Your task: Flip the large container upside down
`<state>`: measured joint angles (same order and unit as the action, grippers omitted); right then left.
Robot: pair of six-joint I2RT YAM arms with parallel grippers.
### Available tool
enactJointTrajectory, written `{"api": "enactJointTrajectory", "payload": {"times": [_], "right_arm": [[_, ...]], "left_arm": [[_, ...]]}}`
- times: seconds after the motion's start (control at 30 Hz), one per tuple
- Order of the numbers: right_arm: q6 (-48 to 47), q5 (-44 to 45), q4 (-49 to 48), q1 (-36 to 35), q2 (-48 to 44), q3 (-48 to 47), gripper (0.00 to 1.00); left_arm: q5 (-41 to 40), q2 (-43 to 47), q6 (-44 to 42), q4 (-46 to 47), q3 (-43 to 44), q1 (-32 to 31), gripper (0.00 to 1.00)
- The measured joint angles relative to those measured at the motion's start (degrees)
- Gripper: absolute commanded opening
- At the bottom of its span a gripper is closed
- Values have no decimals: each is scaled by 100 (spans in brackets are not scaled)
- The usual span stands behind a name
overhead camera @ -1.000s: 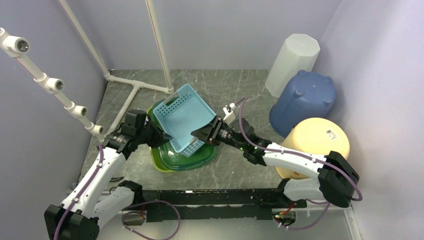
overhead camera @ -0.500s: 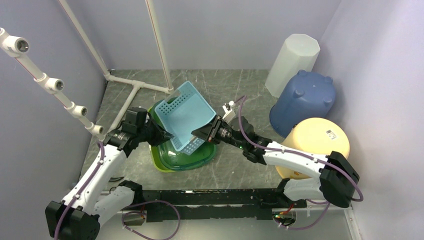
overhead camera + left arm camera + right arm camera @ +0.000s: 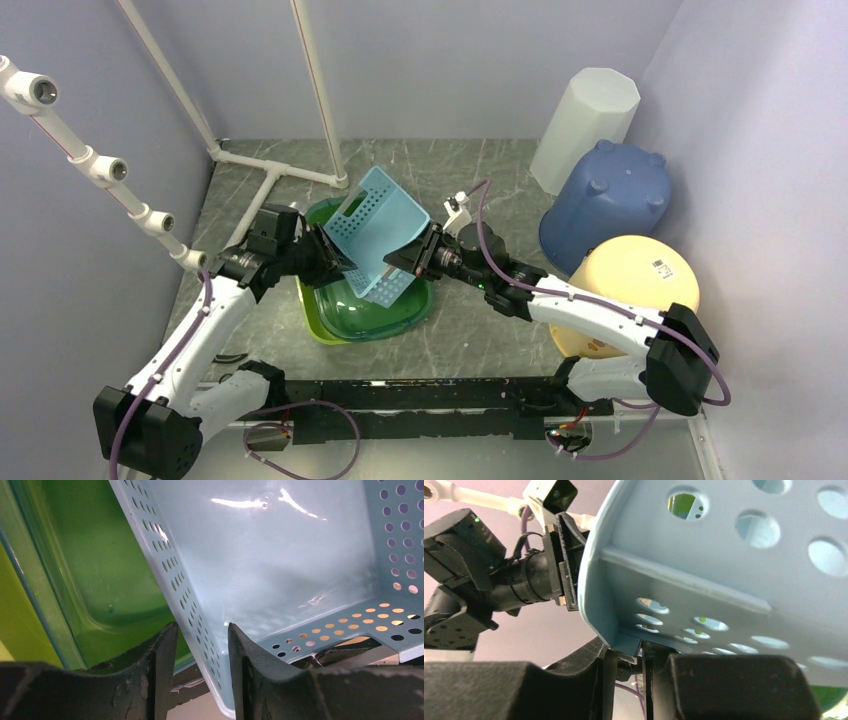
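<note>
The large container is a light blue perforated basket [image 3: 375, 225], tilted steeply on edge over a green tub [image 3: 400, 310]. My right gripper [image 3: 405, 262] is shut on its lower right rim; in the right wrist view that rim corner [image 3: 624, 640] sits pinched between the fingers of the right gripper [image 3: 624, 652]. My left gripper [image 3: 335, 262] is at the basket's left wall. The left wrist view shows the left gripper [image 3: 202, 630] open, its fingers astride the perforated wall [image 3: 185, 600] with a gap on the left side. The basket's inside [image 3: 280, 555] faces that camera.
The green tub [image 3: 100, 570] rests in a yellow-green one [image 3: 312, 322]. At the right stand a white bin [image 3: 585, 125], an upturned blue bucket [image 3: 605, 205] and a cream container [image 3: 625, 290]. White pipes [image 3: 270, 170] run along the back left.
The basket has tipped up steeper, its far edge swinging right. My left gripper's jaws have come apart around the wall. The right gripper closed onto the rim and rose slightly.
</note>
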<state>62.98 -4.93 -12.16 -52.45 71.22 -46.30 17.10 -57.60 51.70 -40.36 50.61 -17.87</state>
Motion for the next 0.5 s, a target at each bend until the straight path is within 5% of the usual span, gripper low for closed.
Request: {"api": "enactJointTrajectory", "payload": {"times": [0.5], "right_arm": [[-109,35,476,0,0,-120,14]], "left_arm": [[219,-214,-136,66,-33,0,49]]}}
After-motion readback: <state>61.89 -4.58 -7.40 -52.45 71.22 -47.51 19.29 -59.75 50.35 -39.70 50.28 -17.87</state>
